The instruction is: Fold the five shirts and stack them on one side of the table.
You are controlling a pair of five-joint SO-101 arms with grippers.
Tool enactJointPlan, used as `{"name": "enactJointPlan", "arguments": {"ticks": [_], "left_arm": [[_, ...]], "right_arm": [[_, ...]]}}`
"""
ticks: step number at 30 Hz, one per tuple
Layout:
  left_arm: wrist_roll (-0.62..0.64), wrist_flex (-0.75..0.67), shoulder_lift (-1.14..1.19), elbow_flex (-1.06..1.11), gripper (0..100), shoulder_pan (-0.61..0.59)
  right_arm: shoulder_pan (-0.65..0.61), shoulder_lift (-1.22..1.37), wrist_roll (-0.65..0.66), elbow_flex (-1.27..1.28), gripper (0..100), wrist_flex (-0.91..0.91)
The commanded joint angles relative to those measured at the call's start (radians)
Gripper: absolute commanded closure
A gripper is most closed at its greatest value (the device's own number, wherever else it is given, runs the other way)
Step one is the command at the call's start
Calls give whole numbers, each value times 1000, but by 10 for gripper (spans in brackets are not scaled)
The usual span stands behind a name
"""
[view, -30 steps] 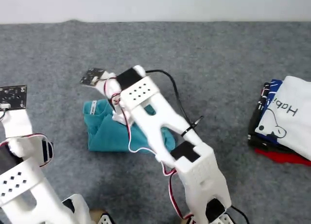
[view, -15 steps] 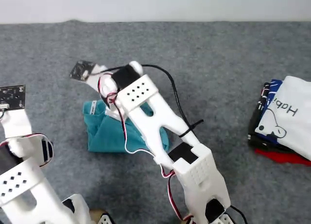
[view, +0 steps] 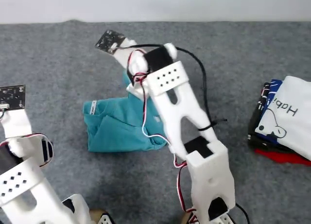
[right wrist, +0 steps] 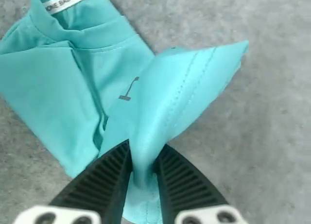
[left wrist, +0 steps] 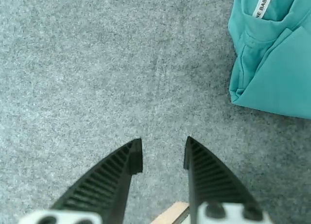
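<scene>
Right arm has swung toward 12 o'clock in the last second, lifting a flap of the teal shirt [view: 116, 129] with it. Right gripper [right wrist: 144, 153] is clamped on that flap, fabric bunched between the jaws. Left gripper [left wrist: 163, 147] is part open and empty over the grey table [view: 233, 54], just beside the shirt's collar edge. Shirt lies at 9 o'clock of centre, folded stack [view: 284, 119] at the 3 o'clock edge.

My read: carry the flap low across the body, line up the edges, release only once flat. Left could pin the collar side against sliding.

Print: white neck label [right wrist: 63, 3] and the stack's white top shirt [view: 291, 107] both carry lettering; not quoting it.
</scene>
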Motion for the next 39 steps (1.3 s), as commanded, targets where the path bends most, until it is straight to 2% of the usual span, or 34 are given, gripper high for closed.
{"name": "enactJointPlan", "arguments": {"ticks": [1,12,17,20,24,34,39], "left_arm": [[8,20,-18,-5,852,8],[8,20,-18,-5,852,8],[8,20,-18,-7,852,8],[8,20,-18,-7,852,8],[8,20,-18,-7,852,8],[8,20,-18,-5,852,8],[8,20,-18,-5,852,8]], "right_arm": [[42,-111,12,66,989,42],[188,-263,12,384,989,41],[302,-262,12,414,989,41],[323,-266,12,414,989,41],[259,-269,6,414,989,42],[-41,-259,-89,410,989,31],[-91,-202,-127,381,989,-38]]}}
